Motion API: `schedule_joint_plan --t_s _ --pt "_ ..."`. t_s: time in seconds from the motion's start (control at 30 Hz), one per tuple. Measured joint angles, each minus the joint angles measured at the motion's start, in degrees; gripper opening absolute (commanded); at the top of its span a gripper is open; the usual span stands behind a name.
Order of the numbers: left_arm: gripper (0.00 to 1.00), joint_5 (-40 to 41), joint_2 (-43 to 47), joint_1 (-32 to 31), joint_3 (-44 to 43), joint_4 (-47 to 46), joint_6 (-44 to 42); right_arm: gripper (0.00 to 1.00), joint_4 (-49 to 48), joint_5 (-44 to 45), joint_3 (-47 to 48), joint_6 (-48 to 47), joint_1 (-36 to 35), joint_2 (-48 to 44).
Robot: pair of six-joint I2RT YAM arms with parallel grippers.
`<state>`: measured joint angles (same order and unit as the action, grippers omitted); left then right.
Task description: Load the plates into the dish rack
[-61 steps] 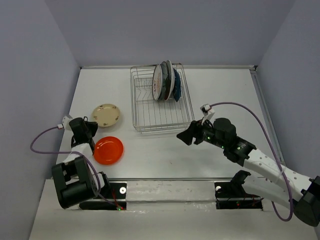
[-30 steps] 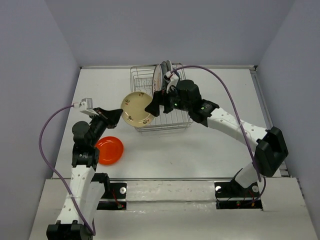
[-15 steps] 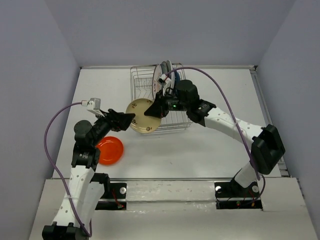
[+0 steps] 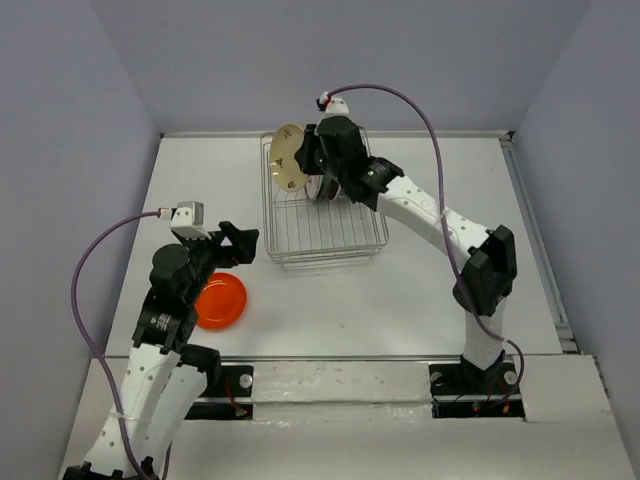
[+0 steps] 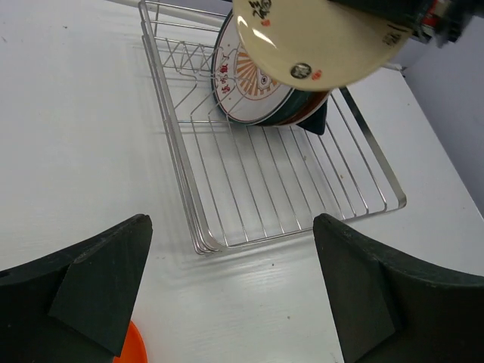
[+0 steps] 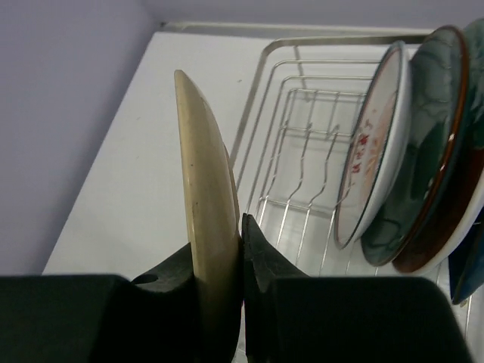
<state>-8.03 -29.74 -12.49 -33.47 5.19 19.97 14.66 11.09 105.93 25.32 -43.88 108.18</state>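
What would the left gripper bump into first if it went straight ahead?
Probably the rack: its near corner sits right ahead of the left gripper, between its open jaws in the wrist view. Depth is hard to judge, but it points nearly level, well above the table.

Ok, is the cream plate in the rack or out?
Out. The right gripper pinches the cream plate on edge over the rack, not yet set down in it.

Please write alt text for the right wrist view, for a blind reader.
The right tool grips a cream plate by its rim, upright. Behind it is the wire rack, with other plates leaning together at the right.
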Motion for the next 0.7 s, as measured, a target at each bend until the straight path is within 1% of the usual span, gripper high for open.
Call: schedule_joint_plan --t_s 0.07,0.13,0.2,0.33,0.47,0.7 --pt "0.99 1.4 0.2 -2.0 0.0 0.5 -0.5 0.07 1.8 6.3 5.6 -0.1 -0.4 4.6" --pt "0.99 2.1 0.2 -3.3 0.0 0.7 -0.7 0.07 3.3 10.1 9.3 -0.2 -0.6 8.2" --pt "0.99 2.8 0.3 -5.2 0.0 1.0 -1.0 0.07 6.2 15.5 16.3 -0.9 -1.0 14.3" --pt "0.99 4.2 0.8 -7.9 0.0 1.7 -1.6 0.07 9.6 22.8 25.4 -2.6 -1.2 22.7" --pt "0.99 5.3 1.9 -10.1 -0.1 2.1 -1.8 0.07 11.9 28.1 28.1 -4.2 -1.2 26.4" --pt "0.99 5.7 2.9 -12.1 -0.3 2.4 -1.9 0.07 12.7 33.3 29.1 -5.6 -1.2 28.9"
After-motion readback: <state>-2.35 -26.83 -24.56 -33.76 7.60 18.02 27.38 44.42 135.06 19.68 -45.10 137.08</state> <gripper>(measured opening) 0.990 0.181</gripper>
